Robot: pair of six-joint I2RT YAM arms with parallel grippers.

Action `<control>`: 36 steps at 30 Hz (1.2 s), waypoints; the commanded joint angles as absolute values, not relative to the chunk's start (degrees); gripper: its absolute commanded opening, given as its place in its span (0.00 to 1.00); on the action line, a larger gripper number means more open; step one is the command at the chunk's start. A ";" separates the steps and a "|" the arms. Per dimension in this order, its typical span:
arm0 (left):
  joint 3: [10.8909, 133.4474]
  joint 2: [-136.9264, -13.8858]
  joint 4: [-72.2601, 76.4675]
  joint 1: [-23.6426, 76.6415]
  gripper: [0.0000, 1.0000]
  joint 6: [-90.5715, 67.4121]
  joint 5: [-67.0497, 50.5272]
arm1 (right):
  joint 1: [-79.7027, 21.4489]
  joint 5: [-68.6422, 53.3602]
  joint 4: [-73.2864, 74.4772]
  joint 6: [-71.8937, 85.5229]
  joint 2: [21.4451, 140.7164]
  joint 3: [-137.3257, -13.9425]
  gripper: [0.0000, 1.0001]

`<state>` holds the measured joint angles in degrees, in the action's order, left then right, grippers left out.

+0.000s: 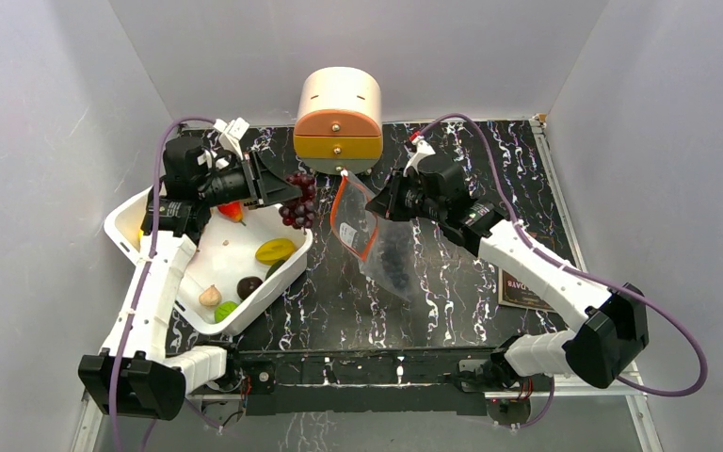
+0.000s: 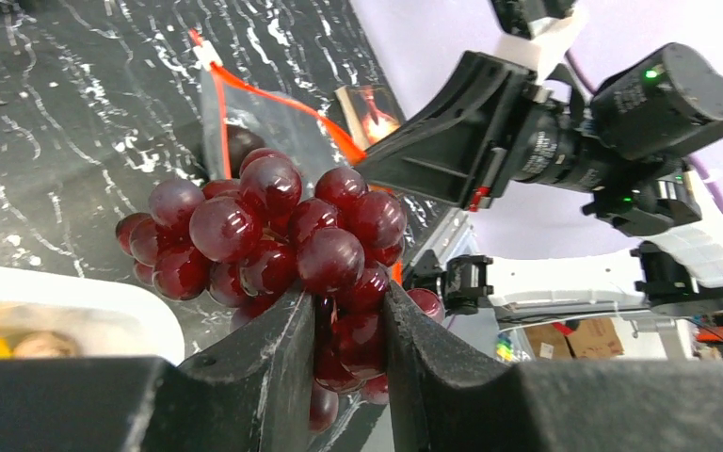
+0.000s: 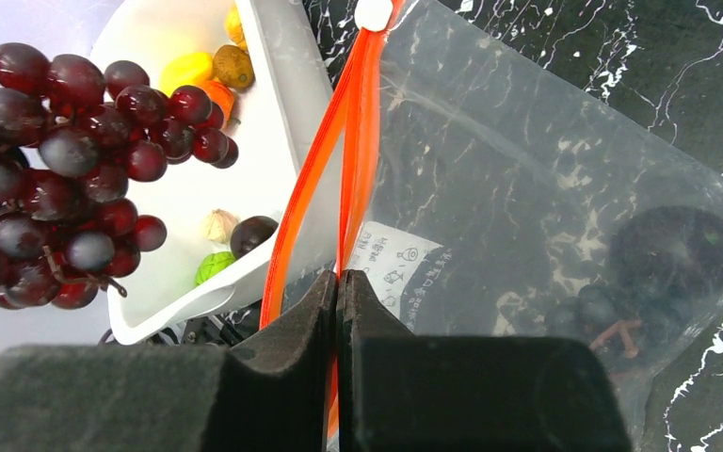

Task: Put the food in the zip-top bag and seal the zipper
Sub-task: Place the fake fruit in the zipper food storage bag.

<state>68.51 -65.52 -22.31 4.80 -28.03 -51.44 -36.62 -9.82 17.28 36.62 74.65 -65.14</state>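
Observation:
My left gripper (image 1: 281, 188) (image 2: 348, 325) is shut on a red grape bunch (image 1: 299, 200) (image 2: 273, 235) and holds it in the air just left of the bag's mouth. The bunch also shows in the right wrist view (image 3: 66, 160). My right gripper (image 1: 388, 202) (image 3: 338, 282) is shut on the red-orange zipper strip (image 3: 353, 141) of the clear zip-top bag (image 1: 377, 247) (image 3: 546, 217) and holds the rim lifted. A dark purple grape bunch (image 1: 395, 262) (image 3: 659, 264) lies inside the bag. The slider tab (image 3: 373, 13) sits at the strip's far end.
A white tub (image 1: 151, 207) at the left holds a yellow piece (image 1: 274, 250), a dark brown piece (image 1: 248, 286), a green piece (image 1: 226, 309), a pale garlic piece (image 1: 209, 296) and an orange-red piece (image 1: 232, 211). A tan drawer box (image 1: 338, 115) stands at the back. A dark card (image 1: 520, 288) lies right.

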 commanded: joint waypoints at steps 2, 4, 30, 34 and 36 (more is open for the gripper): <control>66.53 -63.13 -12.14 7.06 0.12 -36.33 -56.98 | -36.56 -11.21 12.25 37.67 74.91 -67.94 0.00; 64.78 -62.75 -7.13 8.77 0.13 -40.30 -57.04 | -36.56 -11.69 11.78 38.15 75.21 -67.90 0.00; 48.63 -62.96 16.05 17.38 0.12 -58.82 -46.29 | -36.56 -18.34 5.34 43.73 75.33 -68.13 0.00; 49.41 -63.76 9.80 17.45 0.12 -54.06 -42.51 | -36.52 -19.52 4.11 44.52 74.64 -67.50 0.00; 50.50 -64.63 6.79 17.49 0.12 -51.98 -41.61 | -36.55 -20.12 3.47 45.25 74.02 -67.01 0.00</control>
<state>48.10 -64.40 11.81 17.10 -56.97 -44.47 -36.62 -17.56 9.91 43.72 76.23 -65.14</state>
